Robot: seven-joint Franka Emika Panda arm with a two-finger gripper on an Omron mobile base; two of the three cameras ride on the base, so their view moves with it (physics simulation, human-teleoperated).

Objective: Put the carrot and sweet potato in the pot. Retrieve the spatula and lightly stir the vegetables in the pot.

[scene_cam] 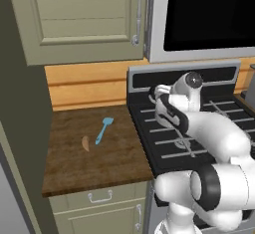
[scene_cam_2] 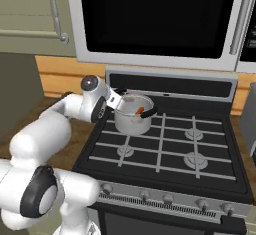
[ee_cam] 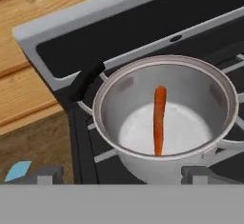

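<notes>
Pot point(ee_cam: 167, 118) sits on the stove's point(scene_cam_2: 165, 149) far-left burner, shiny steel, black side handles. Carrot point(ee_cam: 159, 119) is inside it, leaning with one end on the pot floor and the other up against the far inner wall; in the right base view the orange tip point(scene_cam_2: 140, 111) peeks over the rim of the pot point(scene_cam_2: 133, 115). Nothing else in the pot.

Gripper point(ee_cam: 119, 173) hangs just above the pot's near-left rim, fingers spread wide and empty, touching nothing; the two dark fingertips point(ee_cam: 47, 173) stand far apart at the bottom of the hand view. In the right base view the hand point(scene_cam_2: 114, 99) sits just left of the pot.

Sweet potato point(scene_cam: 85, 143) lies on the wooden counter point(scene_cam: 69, 163) left of the stove, near the middle. Spatula point(scene_cam: 103, 130) lies just right of it and slightly farther back, not touching, blade toward the wall. A light-blue corner point(ee_cam: 18, 170) shows in the hand view at the lower left.
</notes>
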